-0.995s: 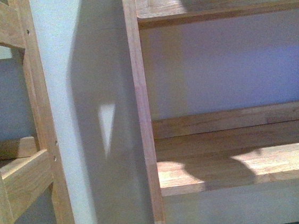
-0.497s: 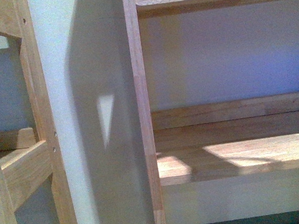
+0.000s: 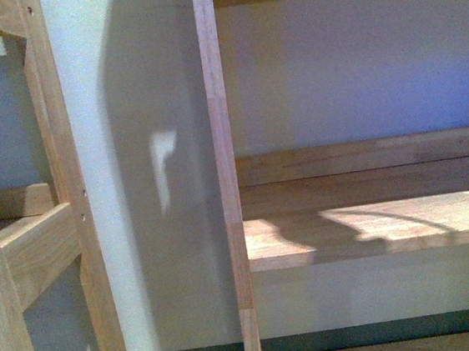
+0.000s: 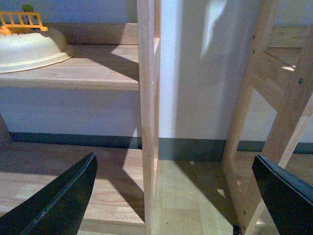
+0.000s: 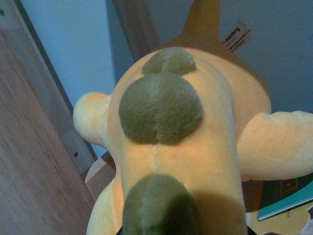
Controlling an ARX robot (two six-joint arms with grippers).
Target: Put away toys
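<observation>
The left arm's black two-fingered gripper [image 4: 173, 196] has its dark, tapered fingers [image 4: 58, 200] spread wide apart, holding nothing.

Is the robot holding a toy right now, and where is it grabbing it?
The soft orange-yellow plush animal with olive-green spots fills the right wrist view, apparently held, but the grip point is hidden. The left gripper is open, holding nothing.

Right gripper: hidden behind the orange-yellow plush animal with olive spots [image 5: 171, 147].
Plush head: cut off.
Cream dome-shaped lid [image 4: 29, 49]: partly cut off.
</observation>
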